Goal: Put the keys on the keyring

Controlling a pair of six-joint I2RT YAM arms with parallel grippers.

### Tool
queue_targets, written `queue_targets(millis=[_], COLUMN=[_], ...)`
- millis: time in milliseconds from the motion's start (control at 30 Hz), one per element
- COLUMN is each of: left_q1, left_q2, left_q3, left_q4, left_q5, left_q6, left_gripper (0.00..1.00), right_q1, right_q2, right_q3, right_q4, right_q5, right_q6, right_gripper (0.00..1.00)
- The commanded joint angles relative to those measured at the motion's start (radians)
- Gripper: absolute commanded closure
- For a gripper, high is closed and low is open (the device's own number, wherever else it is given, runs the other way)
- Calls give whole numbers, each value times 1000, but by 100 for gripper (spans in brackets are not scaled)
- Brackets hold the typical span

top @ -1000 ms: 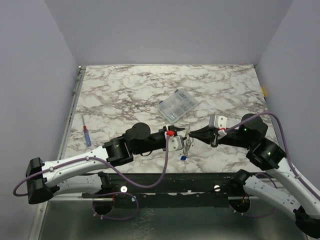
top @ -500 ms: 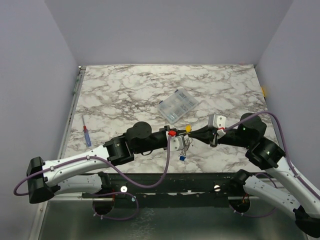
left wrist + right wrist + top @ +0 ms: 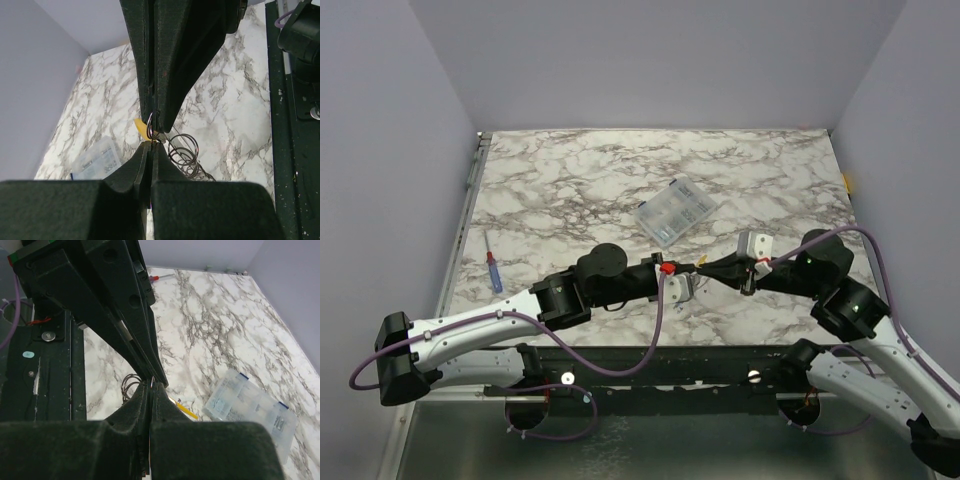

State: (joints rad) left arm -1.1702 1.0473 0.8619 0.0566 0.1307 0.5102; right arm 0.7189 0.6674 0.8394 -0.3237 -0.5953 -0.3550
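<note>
Just past the near edge of the desk [image 3: 570,180], left claw [image 3: 150,146] and right claw [image 3: 151,388] meeting tip to tip, lifted off the marble. Both shut down to a hairline seam.

In the left claw, by the look of it, the keyring [image 3: 184,150]: one small loop caught right at the meeting point, the other silvery coils hanging loose just below and to the side. In the right claw, seemingly, a wire loop of the keyring too, the yellow key [image 3: 141,129] loose, only a sliver of its plastic head peeping out beside the tips. No sure sighting of the blue key anywhere: hidden or too small to tell.

Step in hand, as judged: threading the yellow key onto the ring. To do it well:
- Hold the ring rigid near its split end, not by the floppy coils.
- Bring the key's hole square to the wire's end.
- Slide along the wire in small moves rather than pushing across it, to avoid twisting the loop away.
- Avoid grinding the two sets of tips against each other.
- Loosen the right claw only after seeing the key hung on the wire unaided.

About level with the claws but far off to the left, a blue-handled, red-tipped screwdriver [image 3: 493,272] flat on the desk. Farther back, well apart from the work, a clear plastic compartment box [image 3: 675,209]. Neither needed here.
</note>
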Motion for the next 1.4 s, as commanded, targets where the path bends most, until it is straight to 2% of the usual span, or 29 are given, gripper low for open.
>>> queue_targets(millis=[0,433,1067,1367], left_q1=[1,1,2,2], left_q2=[-3,2,-32,-46], left_q3=[31,21,1,-4], left_q4=[7,33,58,80], left_q5=[26,28,20,38], left_q6=[-5,-47,-66,-78], left_gripper=[100,100,100,100], right_q1=[4,4,5,4], right_q2=[-19,-46,-44,-34], right_q3=[-23,-124,-144,-166], right_q4=[65,297,314,399], right_q5=[32,86,129,205], right_q6=[29,182,223,268], right_gripper=[99,100,99,99])
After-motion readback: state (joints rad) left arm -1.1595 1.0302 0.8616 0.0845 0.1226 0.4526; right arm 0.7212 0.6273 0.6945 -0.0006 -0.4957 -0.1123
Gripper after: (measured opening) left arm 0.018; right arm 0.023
